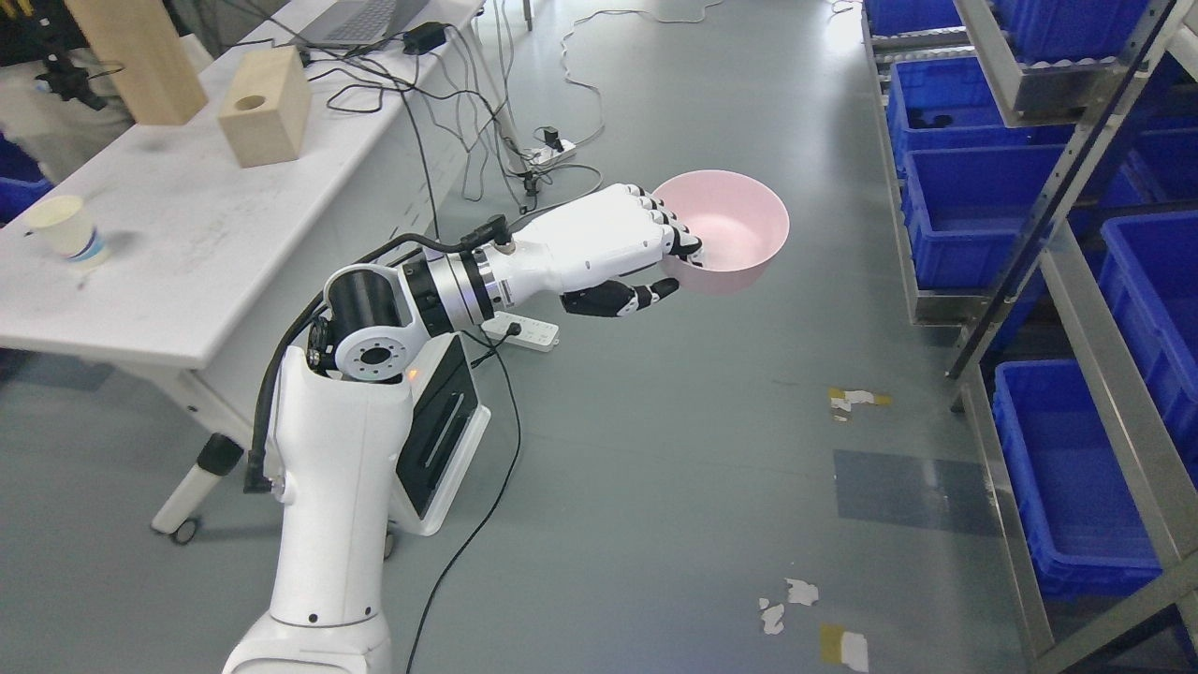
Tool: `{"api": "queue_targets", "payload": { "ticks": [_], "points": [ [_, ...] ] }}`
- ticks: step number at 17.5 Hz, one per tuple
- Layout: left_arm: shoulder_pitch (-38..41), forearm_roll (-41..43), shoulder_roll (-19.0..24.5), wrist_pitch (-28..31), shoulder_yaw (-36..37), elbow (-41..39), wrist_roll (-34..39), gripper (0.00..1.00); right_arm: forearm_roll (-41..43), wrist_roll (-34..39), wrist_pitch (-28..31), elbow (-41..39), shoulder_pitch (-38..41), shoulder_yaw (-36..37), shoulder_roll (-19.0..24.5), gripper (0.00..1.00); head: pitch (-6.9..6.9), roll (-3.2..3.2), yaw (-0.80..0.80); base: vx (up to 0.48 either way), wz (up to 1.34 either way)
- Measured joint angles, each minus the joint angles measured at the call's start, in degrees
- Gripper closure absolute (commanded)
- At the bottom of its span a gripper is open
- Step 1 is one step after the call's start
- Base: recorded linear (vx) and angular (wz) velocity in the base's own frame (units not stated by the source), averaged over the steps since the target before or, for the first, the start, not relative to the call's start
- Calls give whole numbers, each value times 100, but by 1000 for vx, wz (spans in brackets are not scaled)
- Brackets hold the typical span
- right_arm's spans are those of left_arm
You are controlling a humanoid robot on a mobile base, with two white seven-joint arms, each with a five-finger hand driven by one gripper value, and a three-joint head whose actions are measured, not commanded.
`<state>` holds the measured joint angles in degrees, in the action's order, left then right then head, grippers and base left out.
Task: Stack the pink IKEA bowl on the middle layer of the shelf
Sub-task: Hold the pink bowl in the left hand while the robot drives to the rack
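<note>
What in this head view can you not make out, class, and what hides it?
- Right arm: out of the head view.
- Bowl near rim: covered by the left hand.
- Shelf layers: cut off by the right and top edges.
- Cup print: too small to read.
- Laptop: cut off by the top edge.

left hand (629,251) outstretched — fingers clamped, mid-air

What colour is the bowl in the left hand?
Pale pink bowl, seen in the head view, held by the left hand.
</note>
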<state>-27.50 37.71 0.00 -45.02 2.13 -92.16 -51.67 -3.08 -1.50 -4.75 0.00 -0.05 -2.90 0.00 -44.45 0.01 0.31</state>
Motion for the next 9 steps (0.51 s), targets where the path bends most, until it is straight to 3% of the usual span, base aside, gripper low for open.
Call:
{"api": "queue_targets", "payload": {
  "ticks": [4,9],
  "points": [
    [0,-3,0,0,0,1,3,99,0,1,0,0,4,0,0,0,0,0,0,274,-949],
    [-28,-81,0,0,2,3,14,99,0,-5,-1,0,6,0,0,0,0,0,0,174,-1739]
  ]
}}
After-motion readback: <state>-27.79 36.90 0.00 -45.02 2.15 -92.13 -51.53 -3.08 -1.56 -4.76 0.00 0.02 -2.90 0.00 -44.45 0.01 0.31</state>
